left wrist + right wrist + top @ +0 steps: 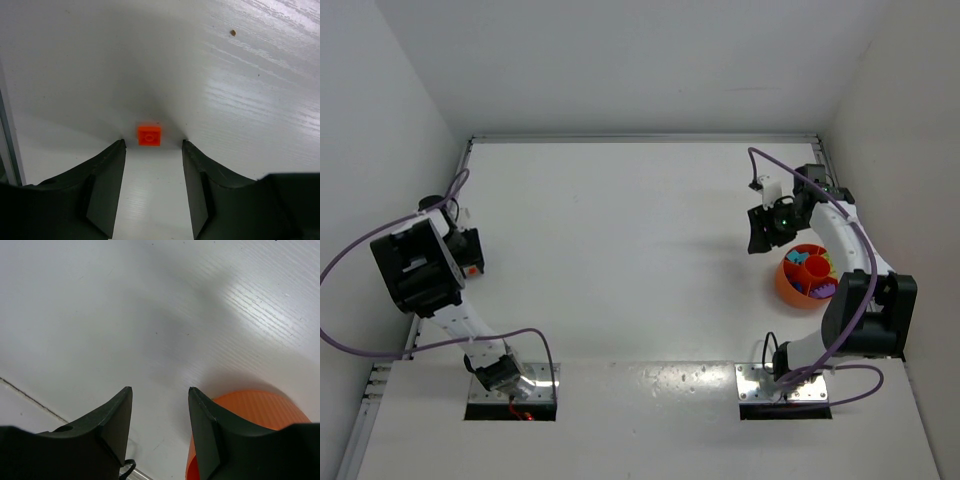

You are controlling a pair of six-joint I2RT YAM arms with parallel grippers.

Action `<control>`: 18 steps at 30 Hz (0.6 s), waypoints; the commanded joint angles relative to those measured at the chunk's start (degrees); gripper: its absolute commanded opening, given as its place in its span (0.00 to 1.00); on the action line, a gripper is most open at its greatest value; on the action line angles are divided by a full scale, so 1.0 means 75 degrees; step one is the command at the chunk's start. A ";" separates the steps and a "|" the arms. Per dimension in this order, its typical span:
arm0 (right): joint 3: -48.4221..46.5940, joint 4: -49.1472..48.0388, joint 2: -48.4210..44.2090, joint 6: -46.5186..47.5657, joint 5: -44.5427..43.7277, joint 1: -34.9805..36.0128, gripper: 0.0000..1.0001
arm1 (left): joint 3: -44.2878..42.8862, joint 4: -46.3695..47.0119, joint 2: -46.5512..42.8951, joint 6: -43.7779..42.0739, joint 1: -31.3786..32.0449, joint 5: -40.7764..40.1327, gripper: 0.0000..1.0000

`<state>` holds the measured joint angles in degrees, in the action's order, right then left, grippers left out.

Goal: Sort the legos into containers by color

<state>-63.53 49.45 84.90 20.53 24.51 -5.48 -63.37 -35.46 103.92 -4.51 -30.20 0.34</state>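
Evidently set for a pinch, the left hand (153, 149), parted and empty, frames the orange lego (149, 135) lying on the counter (225, 90); the right hand (160, 390), likewise parted and empty, hovers beside the bowl (250, 410).

the left arm (460, 322) and right arm (848, 245) have white links and boxy black joints. a thin purple cable (368, 238) loops along each. shiny metal plates (752, 385) sit under their bases. the fingers (105, 185) are dark, tapered wedges.
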 commanded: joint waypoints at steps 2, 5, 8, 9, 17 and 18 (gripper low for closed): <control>-0.0014 -0.0183 -0.0246 -0.0113 0.0142 0.0039 0.49 | -0.0081 0.0779 0.0616 -0.0172 -0.0146 -0.0268 0.55; -0.0014 -0.0183 -0.0177 -0.0113 0.0142 0.0109 0.49 | -0.0152 0.0779 0.0711 -0.0172 -0.0146 -0.0174 0.52; -0.0014 -0.0183 -0.0176 -0.0113 0.0142 0.0109 0.49 | -0.0222 0.0779 0.0781 -0.0172 -0.0146 -0.0104 0.48; -0.0014 -0.0183 -0.0176 -0.0113 0.0142 0.0109 0.49 | -0.0222 0.0779 0.0850 -0.0172 -0.0146 -0.0034 0.47; -0.0014 -0.0183 -0.0176 -0.0113 0.0142 0.0109 0.49 | 0.0174 0.0779 0.0770 -0.0242 -0.0146 0.0037 0.39; -0.0014 -0.0183 -0.0176 -0.0113 0.0142 0.0109 0.49 | 0.0269 0.0860 0.0642 -0.0242 -0.0146 0.0037 0.39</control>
<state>-63.53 49.32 84.90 20.51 24.51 -5.04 -65.71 -34.22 105.89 -5.56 -30.39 1.52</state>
